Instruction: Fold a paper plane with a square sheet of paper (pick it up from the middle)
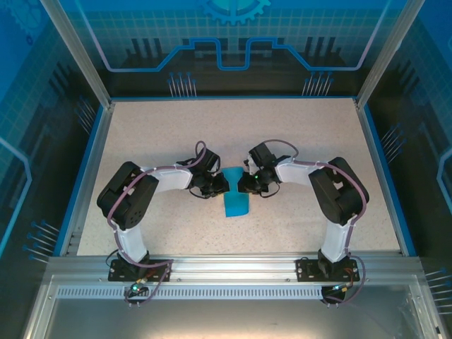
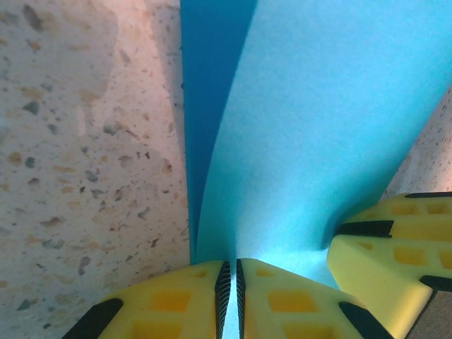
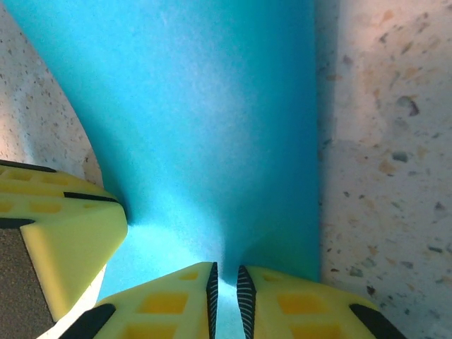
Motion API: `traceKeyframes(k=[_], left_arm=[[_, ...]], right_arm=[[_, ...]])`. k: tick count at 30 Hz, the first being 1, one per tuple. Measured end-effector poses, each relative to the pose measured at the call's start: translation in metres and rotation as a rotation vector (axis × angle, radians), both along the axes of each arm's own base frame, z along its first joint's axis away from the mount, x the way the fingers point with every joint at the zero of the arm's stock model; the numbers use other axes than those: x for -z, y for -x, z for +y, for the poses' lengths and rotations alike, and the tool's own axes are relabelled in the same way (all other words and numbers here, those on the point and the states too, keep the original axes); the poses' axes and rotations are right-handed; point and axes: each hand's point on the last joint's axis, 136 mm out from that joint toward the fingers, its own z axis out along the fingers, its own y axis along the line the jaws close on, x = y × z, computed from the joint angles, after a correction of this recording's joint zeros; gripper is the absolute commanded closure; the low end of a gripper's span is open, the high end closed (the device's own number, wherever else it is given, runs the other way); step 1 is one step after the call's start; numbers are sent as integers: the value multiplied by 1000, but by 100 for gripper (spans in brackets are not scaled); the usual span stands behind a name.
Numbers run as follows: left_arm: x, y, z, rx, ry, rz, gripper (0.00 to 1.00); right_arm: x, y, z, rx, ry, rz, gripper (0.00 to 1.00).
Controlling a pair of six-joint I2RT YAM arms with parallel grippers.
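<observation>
Left gripper point(image 2: 232, 274) pinches and right gripper point(image 3: 226, 277) is partly open around the seemingly folded paper point(image 1: 235, 202).

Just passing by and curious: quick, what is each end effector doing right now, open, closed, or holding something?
Left end effector: closed, pinching the teal paper.
Right end effector: partly open around the same teal paper.

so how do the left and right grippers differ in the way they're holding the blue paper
The left gripper comes at the paper from its left side, the right gripper from its right side. The left gripper's jaws leave only a hairline slit, while the right gripper's slit looks slightly wider. Shared: both have yellow fingers around the same paper, facing each other closely.
</observation>
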Motion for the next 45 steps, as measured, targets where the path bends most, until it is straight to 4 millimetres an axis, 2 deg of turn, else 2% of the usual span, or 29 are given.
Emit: traceKeyframes(k=[4, 10, 16, 21, 24, 29, 31, 35, 45], left_arm=[[0, 0, 0, 0, -1, 1, 86], [0, 0, 0, 0, -2, 2, 86], [0, 0, 0, 0, -3, 5, 86], [0, 0, 0, 0, -5, 7, 86], [0, 0, 0, 0, -5, 7, 86], [0, 0, 0, 0, -5, 7, 86], [0, 0, 0, 0, -5, 7, 86], [0, 0, 0, 0, -4, 7, 86], [0, 0, -1, 1, -5, 8, 86]], right_arm=[[-5, 2, 1, -1, -18, -12, 81], [-17, 14, -1, -3, -58, -12, 82], [0, 33, -9, 4, -44, 50, 87], [1, 32, -10, 11, -48, 56, 89], [-6, 34, -8, 5, -69, 53, 89], [-29, 42, -6, -10, -121, 14, 90], [-24, 49, -8, -11, -121, 29, 91], [2, 71, -19, -1, -92, 109, 91], [-6, 77, -14, -20, -108, 105, 91]])
